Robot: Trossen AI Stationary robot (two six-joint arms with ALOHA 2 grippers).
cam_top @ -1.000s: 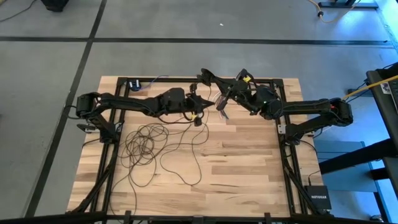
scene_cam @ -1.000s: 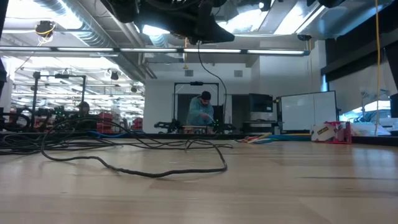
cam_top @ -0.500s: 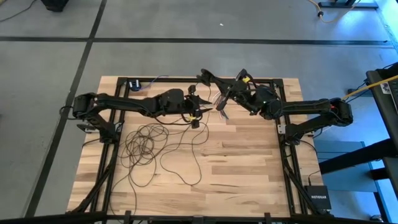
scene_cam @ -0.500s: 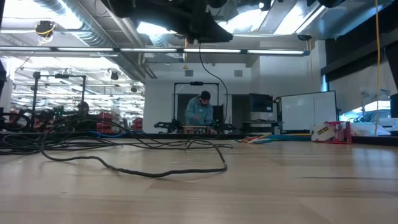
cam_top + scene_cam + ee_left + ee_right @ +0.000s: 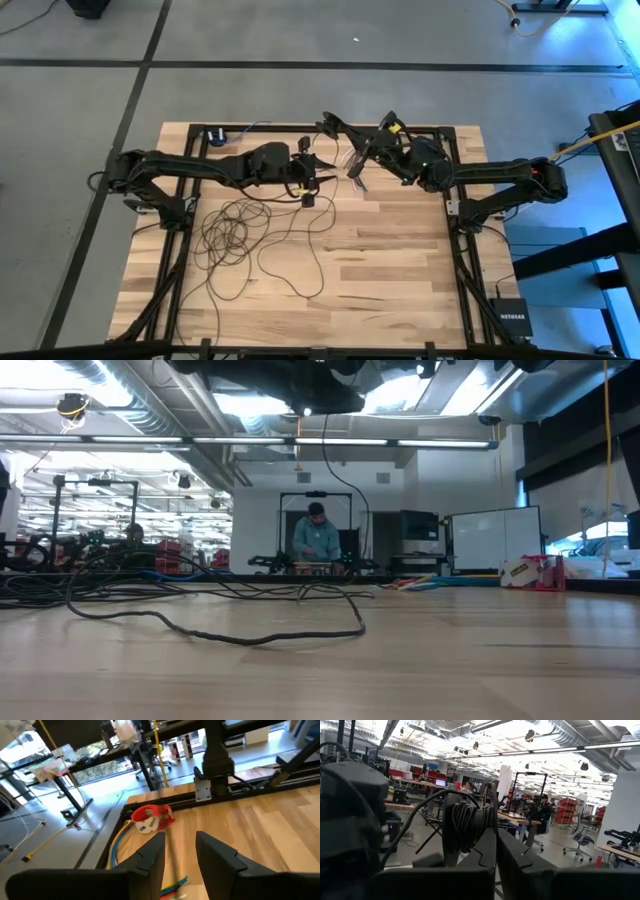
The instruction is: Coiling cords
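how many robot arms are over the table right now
2. The left arm reaches in from the table's left side, the right arm from its right; they meet near the far edge, above the cords.

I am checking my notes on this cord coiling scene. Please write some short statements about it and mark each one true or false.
1. The right gripper is shut on a coiled bundle of the cord. True.
2. The left gripper has its fingers pressed together. False: a gap shows between them.
3. Loose loops of cord lie on the table near its left side. True.
4. The whole cord is already coiled. False: many loops remain spread out.
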